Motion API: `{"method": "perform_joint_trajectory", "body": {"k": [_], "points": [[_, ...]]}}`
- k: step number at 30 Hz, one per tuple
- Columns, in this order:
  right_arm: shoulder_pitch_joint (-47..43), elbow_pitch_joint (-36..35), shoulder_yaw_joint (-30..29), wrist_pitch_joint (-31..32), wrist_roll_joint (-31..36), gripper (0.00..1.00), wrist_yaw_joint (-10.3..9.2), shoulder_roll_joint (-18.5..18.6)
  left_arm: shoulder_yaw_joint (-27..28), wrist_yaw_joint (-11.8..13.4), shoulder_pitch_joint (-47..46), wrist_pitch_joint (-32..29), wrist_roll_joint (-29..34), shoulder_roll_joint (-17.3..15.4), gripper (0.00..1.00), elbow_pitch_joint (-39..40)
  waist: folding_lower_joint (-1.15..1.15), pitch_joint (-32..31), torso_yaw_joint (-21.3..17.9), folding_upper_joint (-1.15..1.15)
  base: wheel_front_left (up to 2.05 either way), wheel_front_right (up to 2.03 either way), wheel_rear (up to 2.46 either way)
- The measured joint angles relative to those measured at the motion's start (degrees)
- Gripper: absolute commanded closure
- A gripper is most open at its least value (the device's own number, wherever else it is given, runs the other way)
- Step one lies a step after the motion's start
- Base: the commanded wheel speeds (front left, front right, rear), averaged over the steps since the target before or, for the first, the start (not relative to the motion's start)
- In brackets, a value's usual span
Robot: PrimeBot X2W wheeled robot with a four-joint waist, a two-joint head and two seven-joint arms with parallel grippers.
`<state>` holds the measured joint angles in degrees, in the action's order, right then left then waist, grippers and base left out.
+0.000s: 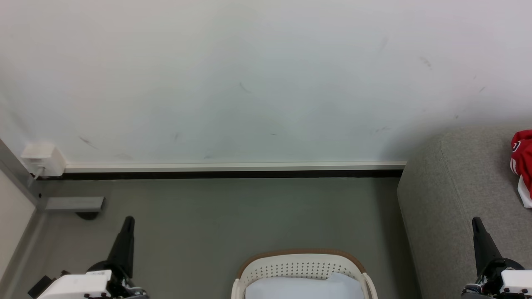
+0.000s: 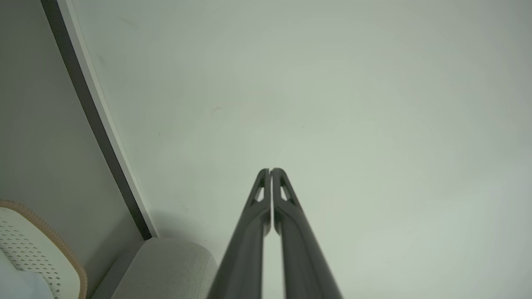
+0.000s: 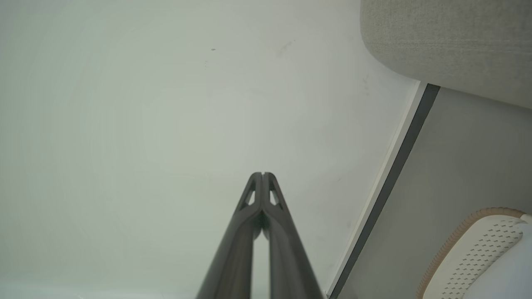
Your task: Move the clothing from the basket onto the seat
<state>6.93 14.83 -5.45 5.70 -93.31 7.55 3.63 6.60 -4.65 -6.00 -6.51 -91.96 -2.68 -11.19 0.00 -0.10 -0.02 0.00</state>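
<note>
- Clothing (image 1: 524,164), red with white stripes, lay on the seat (image 1: 453,187), back from its rounded left corner and cut off by the head view's right margin.
- Basket (image 1: 300,265) sat on the floor (image 1: 208,216) near the seat's left side, not touching. Something pale was inside; couldn't tell what.
- Left gripper (image 2: 270,170): fingers pressed together, nothing held.
- Right gripper (image 3: 262,174): tips touching, empty.

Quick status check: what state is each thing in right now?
left gripper: jaws shut, empty.
right gripper: jaws shut, empty.
clothing: red piece lying crumpled on the seat.
basket: upright on the floor, something pale inside.
seat: clothing on it.
</note>
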Motion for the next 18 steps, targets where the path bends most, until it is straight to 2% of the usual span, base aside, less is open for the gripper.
{"method": "perform_joint_trajectory", "body": {"k": [18], "points": [[0.0, 0.0, 0.2, -0.1, -0.1, 1.0, 0.0, 0.1, 0.0, 0.0, 0.0, 0.0, 0.0, 0.0, 1.0, 0.0, 0.0, 0.0, 0.0, 0.0, 0.0, 0.0, 0.0]]}}
